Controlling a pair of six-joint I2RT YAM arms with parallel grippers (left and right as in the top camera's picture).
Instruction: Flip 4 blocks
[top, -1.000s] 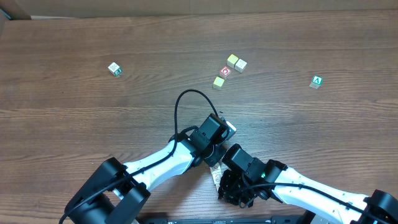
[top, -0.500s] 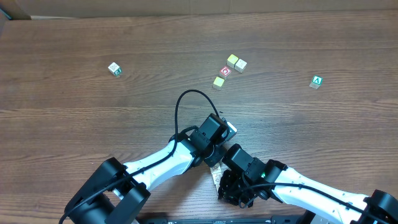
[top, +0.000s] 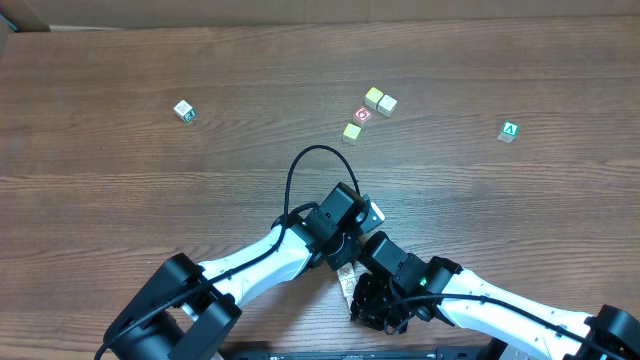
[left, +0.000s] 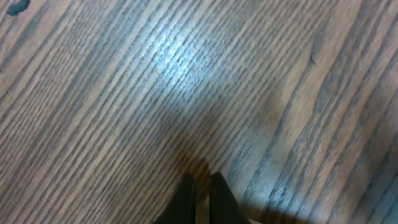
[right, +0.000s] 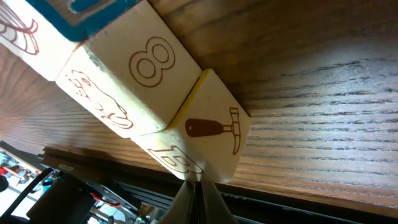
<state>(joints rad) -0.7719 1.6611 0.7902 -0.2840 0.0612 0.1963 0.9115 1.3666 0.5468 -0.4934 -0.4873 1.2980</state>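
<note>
While both arms crowd together close to the robot-side edge of the table (top: 120, 180), a little right of its middle, the blocks (top: 348, 283) lie between the two wrists there. From above only a pale strip of them shows.

The right wrist view shows them up close, standing in a row and touching. The 8 block (right: 134, 81) has a brown numeral on one cream face and a line-drawn animal on the next. The hammer block (right: 214, 134) sits against it, with a yellow side turned toward the 8 block. A blue-framed block (right: 74, 12) touches the 8 block on its other side.

The right gripper (right: 196, 196) is clenched, its fingers pressed together with nothing between them. Its tip is at the lower corner of the hammer block, and whether it touches cannot be told.

The left gripper (left: 200, 190) is clenched too and empty, low over bare wood with no block in its view.

Toward the far edge, right of the middle, a red cube (top: 362, 115) lies among yellow cubes (top: 373, 97). An A cube (top: 510, 131) lies toward the right edge and a green-edged cube (top: 184, 110) toward the left edge. All of these are well apart from the blocks.
</note>
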